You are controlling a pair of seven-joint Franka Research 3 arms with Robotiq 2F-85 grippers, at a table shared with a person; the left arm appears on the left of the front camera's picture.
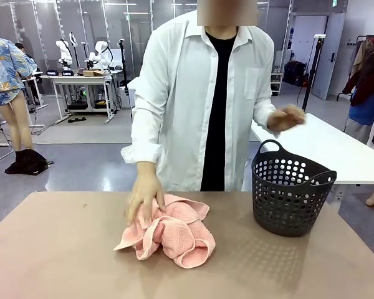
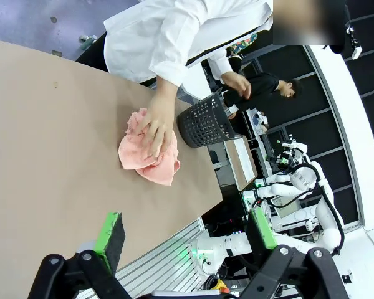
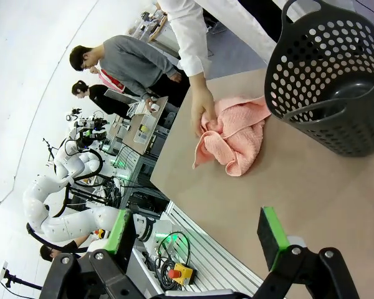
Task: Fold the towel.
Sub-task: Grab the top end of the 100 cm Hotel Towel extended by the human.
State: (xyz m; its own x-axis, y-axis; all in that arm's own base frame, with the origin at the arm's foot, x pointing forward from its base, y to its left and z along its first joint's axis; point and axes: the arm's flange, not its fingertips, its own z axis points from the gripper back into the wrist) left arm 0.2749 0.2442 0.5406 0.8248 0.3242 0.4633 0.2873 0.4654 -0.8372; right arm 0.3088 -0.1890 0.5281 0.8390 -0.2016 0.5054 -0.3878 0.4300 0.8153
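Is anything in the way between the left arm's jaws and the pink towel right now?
Yes: the person's hand lies on top of the crumpled salmon-pink terry towel, beside the dark perforated basket. Otherwise only tan tabletop lies between.

We see salmon-pink terry towel on tan tabletop, approx centre; person's hand on towel's far-left part; dark perforated plastic basket to our rt, near, not touching.

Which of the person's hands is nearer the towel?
Their right hand: it rests on the towel. Their left hand is raised off to the side, above the basket.
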